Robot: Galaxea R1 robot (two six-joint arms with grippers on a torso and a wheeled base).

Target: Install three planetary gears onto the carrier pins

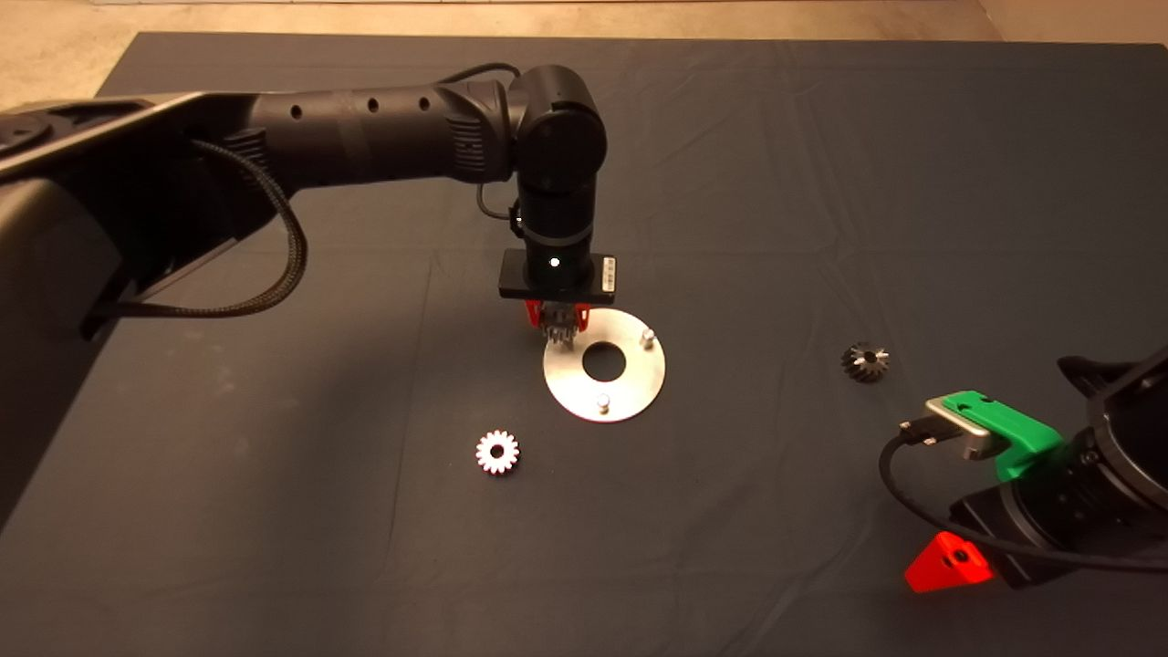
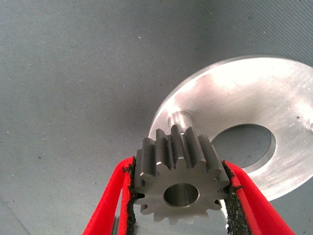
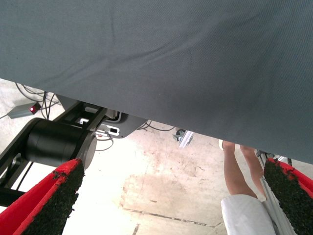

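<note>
I had the left gripper [image 1: 557,321] clenched on a silvery gear [image 2: 180,181], pads [image 2: 129,196] pressing its toothed flanks, bore facing the wrist camera. It hung over the round plate's [image 1: 630,388] left rim, just above one carrier pin [image 2: 179,119]; I couldn't tell whether gear touched pin. Two other pins [image 1: 647,337] [image 1: 602,401] stood bare. A second bright gear [image 1: 497,452] lay flat on the mat [image 1: 274,511] below-left of the plate, open cloth around it. The darker gear [image 1: 865,361] lay well right. The right gripper [image 3: 171,205] was parked at the lower right mat edge, fingers [image 3: 54,200] spread wide, a person's legs [image 3: 239,171] beyond.
</note>
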